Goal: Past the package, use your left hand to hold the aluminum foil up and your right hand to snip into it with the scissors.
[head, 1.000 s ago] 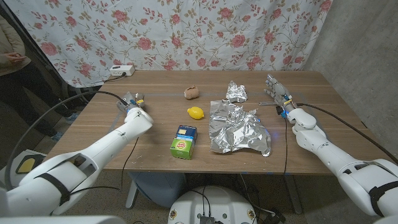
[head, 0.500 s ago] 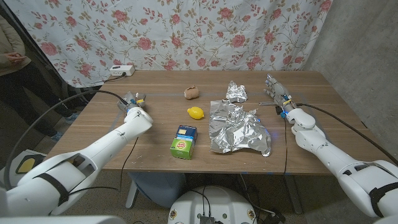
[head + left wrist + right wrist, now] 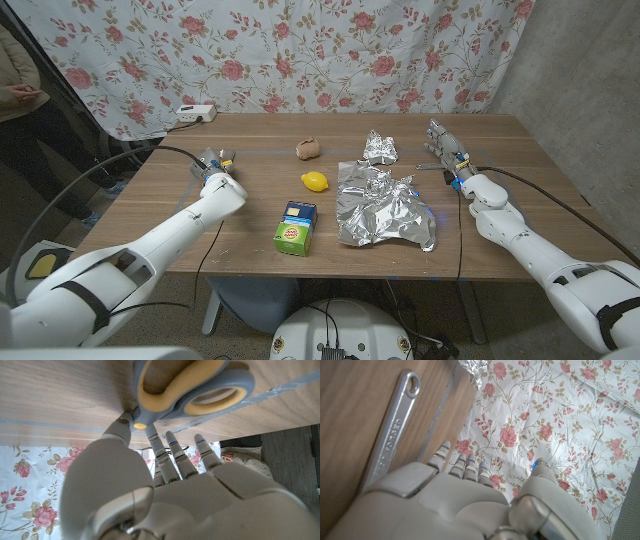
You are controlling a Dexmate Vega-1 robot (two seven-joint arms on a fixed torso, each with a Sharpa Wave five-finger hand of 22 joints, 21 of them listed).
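A large crumpled sheet of aluminum foil lies right of the table's middle, with a smaller foil lump behind it. The blue and green package stands near the front edge, left of the foil. Scissors with grey-blue and yellow handles lie at the left side, in my left hand. That hand holds them by the handles. My right hand stands at the far right, fingers extended and empty, apart from the foil.
A steel wrench lies on the table beside my right hand. A lemon and a brown lump sit mid-table. A white power strip is at the back left. A person stands at the left edge.
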